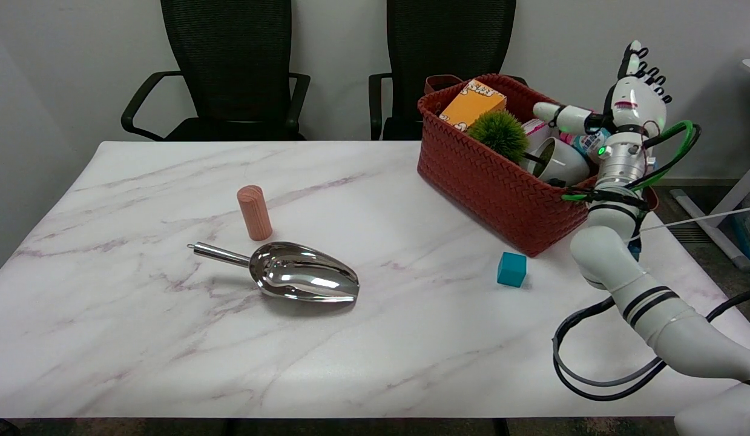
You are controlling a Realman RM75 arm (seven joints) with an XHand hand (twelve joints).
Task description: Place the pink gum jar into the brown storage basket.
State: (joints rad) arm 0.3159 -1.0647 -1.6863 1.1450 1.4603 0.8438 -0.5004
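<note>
Looking down across the white marble-patterned table (169, 339), largest item first: the brown woven storage basket (490, 188) sits at the far right, crowded with an orange cardboard box (471, 103), a green spiky ball-shaped plant (502, 133) in a tipped white pot (562, 162), and some packaging behind.

The robot's white right arm (617, 242) rises from the lower right; its black-and-white right hand (635, 91) is above the basket's right end, fingers extended upward and apart, thumb stretched out to the left. Nothing visible in its grasp.

The pink gum jar (586, 144) appears to be the small labelled container partly showing in the basket just below the hand, behind the pot and largely hidden by the wrist. Identification uncertain; only a pinkish-white patch with print is visible. If correct, the placement looks done or nearly so.

Left of centre: a polished steel scoop (302, 278) lying on its side, a peach-coloured ribbed wooden cylinder (254, 212) standing upright just behind its handle. A small teal cube (511, 269) sits near the basket's front corner.

Handling judgement: a gum jar is likely light, rigid plastic, with a smooth, somewhat slippery wall; not fragile. Best hold would be around the mid-body, thumb opposing fingers. Crowded contents leave little room, so it may rest tilted against the pot.
</note>
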